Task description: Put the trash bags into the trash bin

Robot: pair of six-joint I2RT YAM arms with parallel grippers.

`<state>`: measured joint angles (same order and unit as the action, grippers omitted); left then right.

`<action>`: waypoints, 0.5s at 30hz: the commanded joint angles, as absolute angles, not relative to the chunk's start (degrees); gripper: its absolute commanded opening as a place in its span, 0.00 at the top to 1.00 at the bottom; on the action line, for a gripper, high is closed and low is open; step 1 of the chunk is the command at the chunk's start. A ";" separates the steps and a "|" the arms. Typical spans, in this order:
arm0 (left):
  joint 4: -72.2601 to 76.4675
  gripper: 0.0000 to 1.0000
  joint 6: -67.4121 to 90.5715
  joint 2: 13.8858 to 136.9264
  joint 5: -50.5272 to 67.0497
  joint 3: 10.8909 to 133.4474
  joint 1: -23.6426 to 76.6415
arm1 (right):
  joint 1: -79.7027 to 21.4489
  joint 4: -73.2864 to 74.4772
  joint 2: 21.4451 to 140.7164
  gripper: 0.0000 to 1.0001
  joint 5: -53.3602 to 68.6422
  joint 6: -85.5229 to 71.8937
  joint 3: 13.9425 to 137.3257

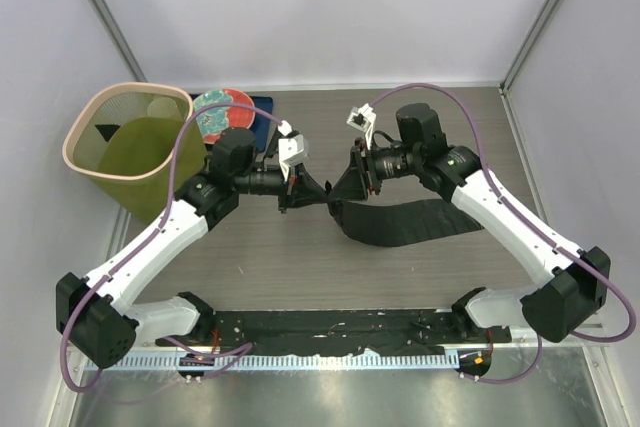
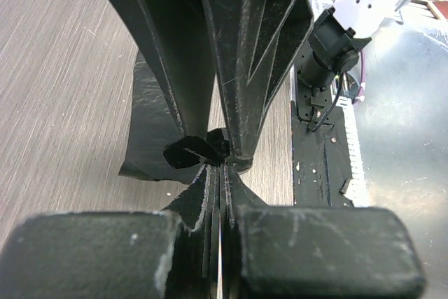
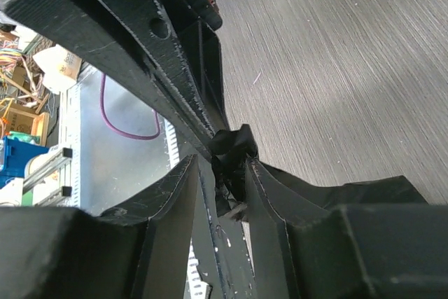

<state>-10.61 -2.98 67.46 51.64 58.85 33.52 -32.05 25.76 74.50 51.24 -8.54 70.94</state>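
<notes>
Jaws: my left jaws pinch the trash bag (image 1: 420, 222) by one end; my right jaws are still closing on it.
Bag: trails on the tabletop (image 1: 300, 277) — trash bin (image 1: 150, 157) well apart.
Risk: my uneven pulling tears the film — or it slips.

Top camera overlooks the whole table (image 1: 300, 262); both wrist cameras, close in, share the trash bag (image 1: 412, 224).

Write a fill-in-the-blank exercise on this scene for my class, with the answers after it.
1. The trash bag lying on the table is coloured ____.
2. The left gripper pinches it and the right gripper is still closing, so the number of grippers holding it is ____.
3. The trash bin stands on the robot's ____ side.

Answers: black; one; left.
</notes>
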 commanded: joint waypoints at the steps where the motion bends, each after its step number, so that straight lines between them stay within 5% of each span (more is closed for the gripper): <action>1: -9.58 1.00 -2.37 67.24 53.43 61.35 33.66 | -32.61 23.38 75.41 0.60 50.89 -9.58 73.48; 2: -9.49 1.00 -2.37 67.41 53.61 61.35 33.75 | -32.87 23.20 75.67 0.60 50.98 -9.84 73.48; 7: -9.49 1.00 -2.55 66.80 53.79 60.82 33.66 | -32.78 22.76 75.15 0.99 52.12 -9.06 73.30; 15: -12.04 1.00 -3.16 65.13 53.17 58.01 29.98 | -28.74 25.93 71.55 0.99 53.17 -6.68 72.25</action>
<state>-11.44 -3.03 67.20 52.01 58.83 32.10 -30.87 25.85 75.24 52.05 -8.43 71.02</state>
